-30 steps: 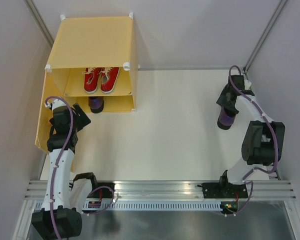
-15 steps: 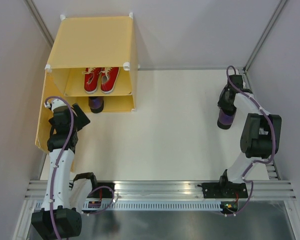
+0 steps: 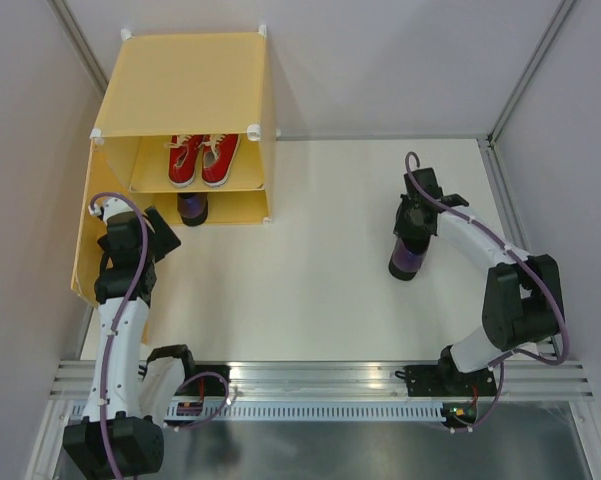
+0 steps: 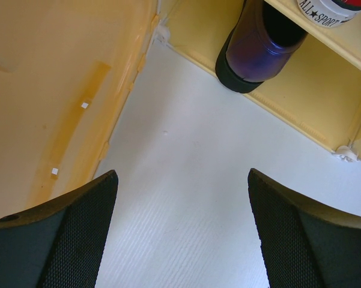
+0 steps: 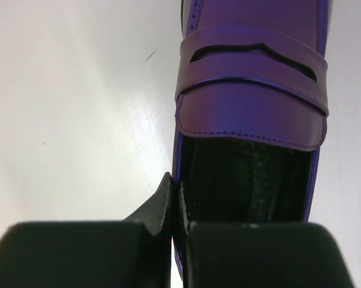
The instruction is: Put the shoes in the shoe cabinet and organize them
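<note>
The yellow-orange shoe cabinet [image 3: 185, 85] stands at the back left, its door [image 3: 85, 250] swung open. Two red sneakers [image 3: 202, 160] sit on its upper shelf. One purple slip-on shoe [image 3: 192, 208] [image 4: 258, 51] lies in the lower compartment, its end poking out. My right gripper [image 3: 412, 232] [image 5: 179, 201] is shut on the side wall of the other purple shoe [image 3: 407, 260] [image 5: 252, 84], one finger inside it and one outside, over the mid-right table. My left gripper [image 3: 165, 240] [image 4: 183, 225] is open and holds nothing, just in front of the cabinet's lower compartment.
The open door stands close on the left of my left arm [image 3: 120, 300]. Grey walls close in the white table [image 3: 300, 260] at left, back and right. A metal rail [image 3: 320, 378] runs along the near edge.
My right gripper has shut on the purple shoe at the far right and carried it leftward and nearer, toward the table's middle. The left arm has not moved.
</note>
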`<act>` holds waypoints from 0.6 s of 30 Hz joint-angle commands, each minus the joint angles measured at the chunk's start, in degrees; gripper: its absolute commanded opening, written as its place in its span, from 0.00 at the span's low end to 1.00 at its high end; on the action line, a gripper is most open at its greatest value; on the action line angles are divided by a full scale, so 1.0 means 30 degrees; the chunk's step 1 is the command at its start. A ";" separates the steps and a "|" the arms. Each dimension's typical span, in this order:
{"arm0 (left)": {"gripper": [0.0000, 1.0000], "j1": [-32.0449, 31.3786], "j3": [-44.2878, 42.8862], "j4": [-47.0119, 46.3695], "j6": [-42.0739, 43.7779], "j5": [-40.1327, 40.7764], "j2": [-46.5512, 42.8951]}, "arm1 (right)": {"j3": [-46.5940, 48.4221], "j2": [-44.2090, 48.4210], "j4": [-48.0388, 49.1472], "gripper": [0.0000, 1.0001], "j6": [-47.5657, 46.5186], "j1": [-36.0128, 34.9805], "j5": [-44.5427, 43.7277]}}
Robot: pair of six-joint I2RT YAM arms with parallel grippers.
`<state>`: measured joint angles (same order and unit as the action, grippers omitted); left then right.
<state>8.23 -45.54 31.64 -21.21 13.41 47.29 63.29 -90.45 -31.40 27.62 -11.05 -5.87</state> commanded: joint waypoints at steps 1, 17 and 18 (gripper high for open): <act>0.91 -0.0018 0.0180 -0.0233 0.0509 0.0188 -0.0294 | -0.0410 0.1963 0.0443 0.01 0.2826 -0.2020 0.0606; 0.91 -0.0048 0.0384 -0.0262 0.0362 0.0071 -0.0528 | 0.4325 -0.3506 0.4167 0.01 0.9133 -1.2574 0.0315; 0.91 -0.0019 0.0414 -0.0234 0.0391 0.0042 -0.0557 | 0.4740 -0.4294 0.4167 0.02 0.9250 -1.3012 0.0200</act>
<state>8.23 -44.60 31.62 -21.21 13.41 46.52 71.22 -100.66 -24.23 51.31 -47.64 -4.86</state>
